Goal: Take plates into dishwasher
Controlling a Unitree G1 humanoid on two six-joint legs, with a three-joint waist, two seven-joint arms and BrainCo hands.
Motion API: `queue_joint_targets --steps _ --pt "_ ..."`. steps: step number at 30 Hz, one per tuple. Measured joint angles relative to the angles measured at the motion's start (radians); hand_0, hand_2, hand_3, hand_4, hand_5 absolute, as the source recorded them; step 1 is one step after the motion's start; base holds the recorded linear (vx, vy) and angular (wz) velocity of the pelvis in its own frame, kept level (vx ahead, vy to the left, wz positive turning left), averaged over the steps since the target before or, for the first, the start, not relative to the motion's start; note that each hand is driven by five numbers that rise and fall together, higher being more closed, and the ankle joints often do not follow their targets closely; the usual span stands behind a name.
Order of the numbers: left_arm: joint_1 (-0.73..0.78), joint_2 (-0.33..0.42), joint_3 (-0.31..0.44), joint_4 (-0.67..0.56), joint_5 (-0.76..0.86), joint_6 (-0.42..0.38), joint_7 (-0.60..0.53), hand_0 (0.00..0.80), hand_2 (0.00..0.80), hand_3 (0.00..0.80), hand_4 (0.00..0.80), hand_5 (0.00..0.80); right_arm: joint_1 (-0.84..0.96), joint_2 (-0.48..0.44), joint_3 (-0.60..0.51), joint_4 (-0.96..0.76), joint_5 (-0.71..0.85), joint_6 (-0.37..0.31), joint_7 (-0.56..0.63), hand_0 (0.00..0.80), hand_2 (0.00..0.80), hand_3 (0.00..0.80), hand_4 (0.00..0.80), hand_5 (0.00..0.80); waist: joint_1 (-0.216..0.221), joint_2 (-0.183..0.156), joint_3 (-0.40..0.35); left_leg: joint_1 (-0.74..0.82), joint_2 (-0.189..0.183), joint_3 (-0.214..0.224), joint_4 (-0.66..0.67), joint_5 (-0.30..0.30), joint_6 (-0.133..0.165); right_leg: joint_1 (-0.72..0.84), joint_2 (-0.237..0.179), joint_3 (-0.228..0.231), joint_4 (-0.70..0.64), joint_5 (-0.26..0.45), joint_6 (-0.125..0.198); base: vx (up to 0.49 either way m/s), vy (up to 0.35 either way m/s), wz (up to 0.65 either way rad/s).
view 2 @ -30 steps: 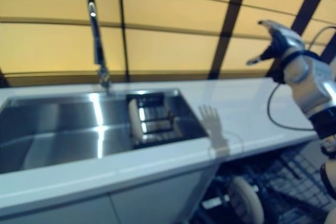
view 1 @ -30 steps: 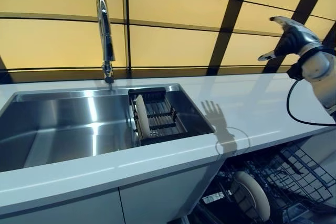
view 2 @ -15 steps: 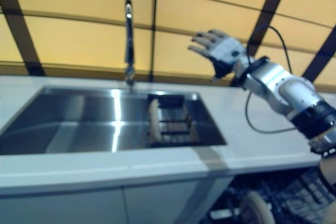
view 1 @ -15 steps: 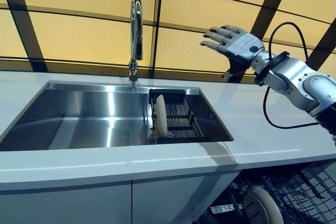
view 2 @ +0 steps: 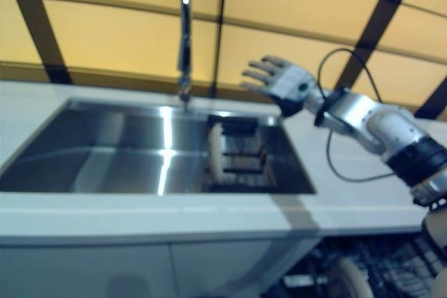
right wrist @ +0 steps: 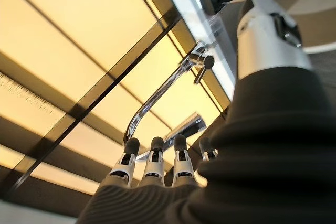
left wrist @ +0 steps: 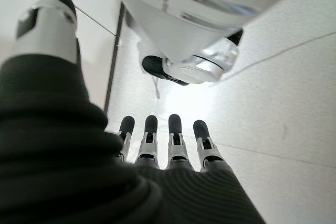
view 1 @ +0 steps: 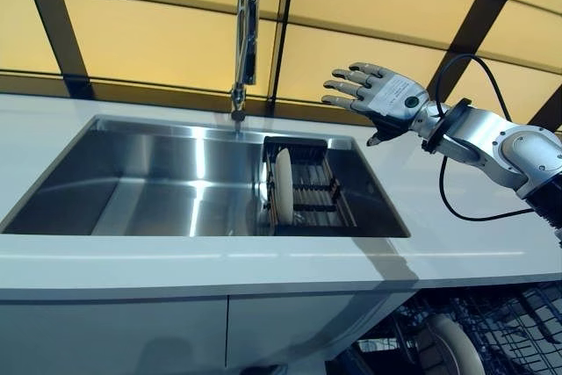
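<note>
A white plate [view 1: 283, 184] stands on edge in a black rack [view 1: 309, 192] at the right end of the steel sink [view 1: 158, 182]. My right hand [view 1: 379, 96] hovers open above the sink's far right corner, fingers spread toward the tap [view 1: 246, 32], holding nothing. Another white plate [view 1: 450, 347] stands in the dishwasher's wire rack [view 1: 500, 331] below the counter at the lower right. My left hand [left wrist: 168, 145] shows only in its wrist view, fingers straight and empty, hanging over the floor.
A white counter [view 1: 457, 208] surrounds the sink. Yellow wall panels with dark strips rise behind it. White cabinet doors [view 1: 114, 340] sit under the counter's front edge.
The camera has swung left and down. My right hand has come down and left from high at the far right to above the sink's right corner.
</note>
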Motion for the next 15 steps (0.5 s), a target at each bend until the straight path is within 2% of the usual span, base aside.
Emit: queue_joint_targets --steps 8,15 --pt "-0.011 0.014 -0.007 -0.007 0.000 -0.013 -0.014 0.000 0.000 0.000 0.000 0.000 0.000 0.001 0.002 0.006 -0.006 0.002 -0.026 0.000 0.000 0.000 0.000 0.000 0.020 -0.008 0.056 -0.021 -0.006 -0.015 -0.002 0.003 0.001 -0.015 -0.003 -0.010 0.001 0.000 0.001 -0.020 0.004 0.06" --pt "-0.015 0.015 -0.009 -0.023 -0.001 -0.022 -0.018 0.000 0.000 0.000 0.000 0.000 0.000 0.006 0.002 -0.003 -0.006 0.009 -0.028 0.000 0.000 0.000 0.000 0.000 0.027 -0.010 0.076 -0.037 -0.008 -0.027 -0.002 0.008 0.001 -0.022 -0.004 -0.022 0.001 -0.001 0.002 0.003 0.005 0.04"
